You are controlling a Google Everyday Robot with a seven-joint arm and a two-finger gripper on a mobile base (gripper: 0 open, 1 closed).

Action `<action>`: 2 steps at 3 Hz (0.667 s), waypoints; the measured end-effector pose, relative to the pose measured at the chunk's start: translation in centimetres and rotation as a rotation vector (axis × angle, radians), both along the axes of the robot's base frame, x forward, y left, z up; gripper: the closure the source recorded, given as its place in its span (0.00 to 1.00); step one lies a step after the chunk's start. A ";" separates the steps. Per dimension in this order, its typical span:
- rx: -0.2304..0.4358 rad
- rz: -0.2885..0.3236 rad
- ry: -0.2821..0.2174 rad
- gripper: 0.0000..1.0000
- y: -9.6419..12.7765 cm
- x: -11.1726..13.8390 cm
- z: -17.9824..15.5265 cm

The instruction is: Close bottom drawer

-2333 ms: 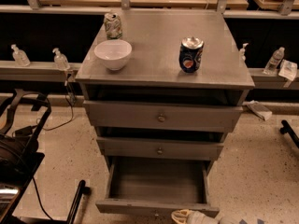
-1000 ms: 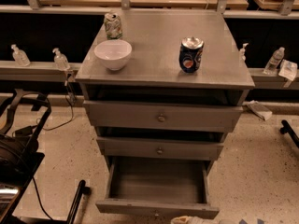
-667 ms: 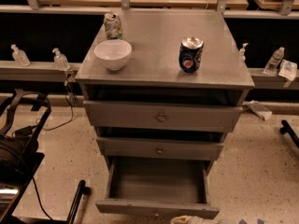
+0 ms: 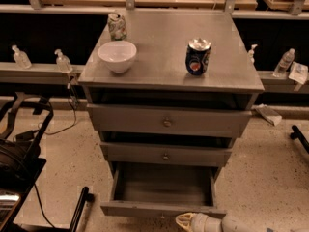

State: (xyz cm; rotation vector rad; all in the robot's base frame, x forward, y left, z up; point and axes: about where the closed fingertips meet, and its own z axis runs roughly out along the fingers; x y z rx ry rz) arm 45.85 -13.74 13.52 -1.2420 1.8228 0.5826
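Observation:
The bottom drawer (image 4: 161,208) of the grey cabinet (image 4: 169,76) stands pulled out, its empty inside showing. Its flat front faces the bottom edge of the camera view. My gripper (image 4: 188,221) shows as a pale tip at the bottom edge, just in front of the drawer's front, right of its centre. The arm behind it runs off to the lower right. The two drawers above, the middle drawer (image 4: 165,155) and the top drawer (image 4: 166,122), are pushed in further.
On the cabinet top stand a white bowl (image 4: 117,56), a blue can (image 4: 198,57) and a crushed can (image 4: 117,26). A black cart (image 4: 24,153) sits at the left. Bottles line the ledges on both sides. Speckled floor lies around the cabinet.
The gripper tip has dropped slightly toward the bottom edge and then risen back. The drawer has moved in slightly.

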 end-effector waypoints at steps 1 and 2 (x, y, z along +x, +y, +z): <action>0.008 -0.014 -0.014 1.00 0.0 2.7 0.2; 0.009 -0.015 -0.015 1.00 0.0 2.6 0.2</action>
